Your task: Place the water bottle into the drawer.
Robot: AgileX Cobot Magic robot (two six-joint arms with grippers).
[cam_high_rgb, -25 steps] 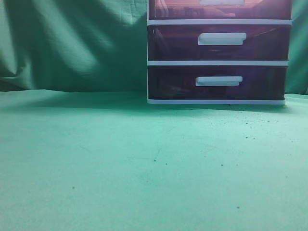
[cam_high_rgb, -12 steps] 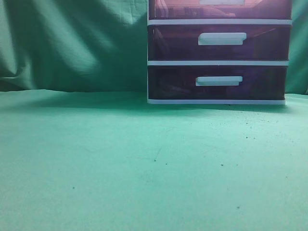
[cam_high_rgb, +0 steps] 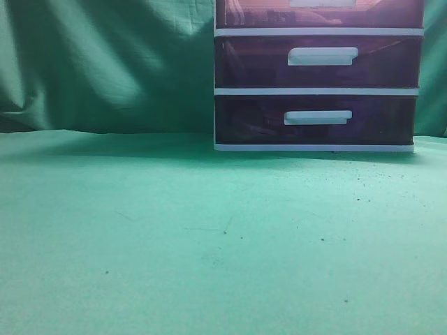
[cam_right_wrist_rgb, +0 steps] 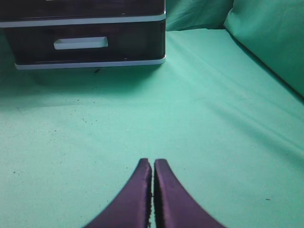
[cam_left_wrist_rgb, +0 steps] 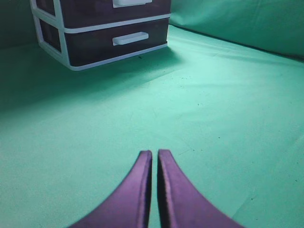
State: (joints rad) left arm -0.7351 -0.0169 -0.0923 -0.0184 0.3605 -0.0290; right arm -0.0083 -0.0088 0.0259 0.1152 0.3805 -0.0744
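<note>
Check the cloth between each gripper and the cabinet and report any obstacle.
Nothing visible. Bare green cloth lies between the left gripper and the cabinet, and between the right gripper and it. No bottle shows in any view.

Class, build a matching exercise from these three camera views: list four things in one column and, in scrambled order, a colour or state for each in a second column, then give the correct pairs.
Column A
1. left gripper
2. top drawer
3. bottom drawer handle
4. tablecloth

Column B
a. green
b. white bar
c. shut, holding nothing
d. cut off by the upper edge of the exterior view

Pairs: 1-c, 2-d, 3-b, 4-a

The right gripper is shut and empty too. No water bottle shows in any view.
</note>
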